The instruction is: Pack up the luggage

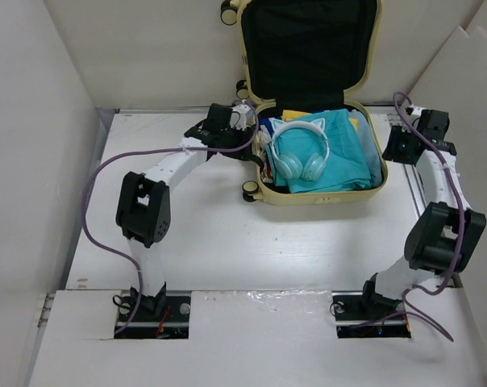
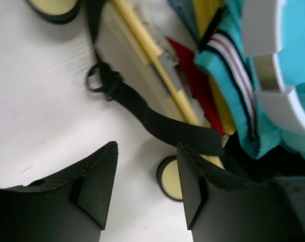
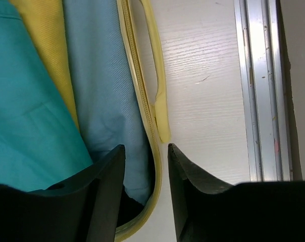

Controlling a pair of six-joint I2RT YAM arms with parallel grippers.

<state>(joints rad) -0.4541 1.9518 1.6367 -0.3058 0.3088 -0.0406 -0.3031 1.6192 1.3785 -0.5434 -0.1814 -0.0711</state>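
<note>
1. Left arm (image 1: 151, 201): rises from the near edge of the table (image 1: 227, 250) and reaches toward the left wall of the case.
2. Left gripper (image 1: 245, 117) (image 2: 147, 148): poised at the left rim. Its jaws stand partly apart with nothing between them. Through the gap the wrist view shows bare table and one wheel (image 2: 170, 179).
3. Black strap (image 2: 142, 113): hangs out over the left wall. Its ring buckle (image 2: 97, 80) lies on the table, and its free end rests at the tip of the finger nearer the case.
4. Luggage (image 1: 316, 196) (image 2: 127, 45) (image 3: 137, 75): pale yellow, at the centre back of the table. It lies open, with the black-lined lid (image 1: 308, 48) upright against the rear wall.
5. Contents: a teal cloth (image 1: 344, 149) (image 3: 26, 101) fills most of the base. Pale cat-ear headphones (image 1: 289, 166) (image 2: 273, 101) lie on its left part. Red, yellow and striped fabric edges show along the left wall.
6. Right side of the base: a yellow cloth (image 3: 46, 55) and a light blue cloth (image 3: 99, 75) lie against the rim. The side handle (image 3: 160, 75) lies just outside the rim.
7. Right gripper (image 1: 391, 147) (image 3: 146, 148): its jaws are at a middling gap, astride the right rim. One finger is over the blue cloth and one over the table. Whether the pads press the rim cannot be told.
8. Metal rail (image 3: 261, 85): runs along the table right of the case, apart from it.
</note>
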